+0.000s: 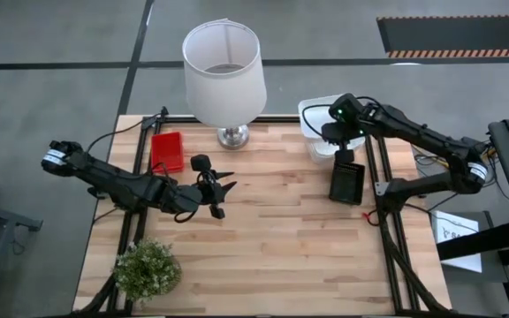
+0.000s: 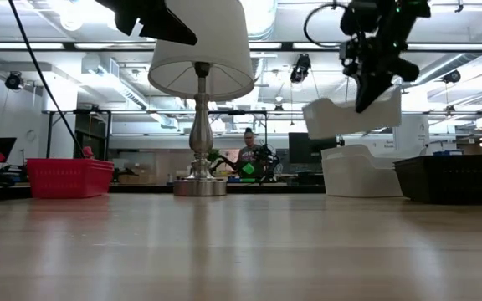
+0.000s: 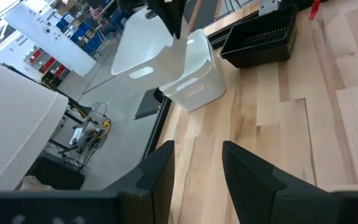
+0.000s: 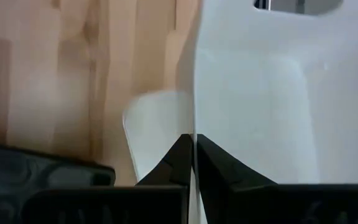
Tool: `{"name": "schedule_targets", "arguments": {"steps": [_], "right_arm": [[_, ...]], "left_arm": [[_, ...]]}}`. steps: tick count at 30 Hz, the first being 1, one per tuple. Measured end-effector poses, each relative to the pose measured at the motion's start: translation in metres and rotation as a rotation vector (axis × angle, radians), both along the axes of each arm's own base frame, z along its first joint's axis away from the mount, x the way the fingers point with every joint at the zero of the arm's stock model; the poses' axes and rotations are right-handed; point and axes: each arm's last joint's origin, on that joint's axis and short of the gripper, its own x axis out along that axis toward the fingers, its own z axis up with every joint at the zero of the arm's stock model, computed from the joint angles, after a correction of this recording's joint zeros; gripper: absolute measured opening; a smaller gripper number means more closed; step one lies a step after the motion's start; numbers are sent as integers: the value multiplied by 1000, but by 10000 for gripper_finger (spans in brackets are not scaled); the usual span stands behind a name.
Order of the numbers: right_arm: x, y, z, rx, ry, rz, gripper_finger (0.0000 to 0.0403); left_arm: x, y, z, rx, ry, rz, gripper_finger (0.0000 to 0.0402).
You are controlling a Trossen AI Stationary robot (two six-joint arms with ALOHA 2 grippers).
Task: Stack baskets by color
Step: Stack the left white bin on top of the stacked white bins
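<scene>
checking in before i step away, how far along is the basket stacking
Nearly done, it seems. The red baskets and black baskets each sit as one pile; how many are in each is unclear. In hand: the right end effector, shut on a white basket, holds it tilted above the white stack. Left: lowering it in. The left end effector waits open mid-table.

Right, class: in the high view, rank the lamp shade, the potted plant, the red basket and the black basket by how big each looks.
1. Lamp shade, though it sits nearer the overhead camera.
2. Potted plant.
3. Red basket and black basket: too alike to rank.
</scene>
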Motion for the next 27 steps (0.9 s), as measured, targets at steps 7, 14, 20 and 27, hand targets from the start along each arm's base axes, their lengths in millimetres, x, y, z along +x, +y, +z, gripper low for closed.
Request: {"name": "schedule_targets", "arguments": {"steps": [7,14,20,27], "right_arm": [[-21,-10,-17,2,18,-76,8],[-36,-10,-22,-9,30,-72,8],[-37,-5,-31,45,8,62,8],[-37,-6,-40,71,32,59,8]], "left_arm": [[0,0,0,1,4,0,118],[0,0,0,-1,3,0,118],[0,0,0,-2,-1,0,118],[0,0,0,-2,0,0,118]]}}
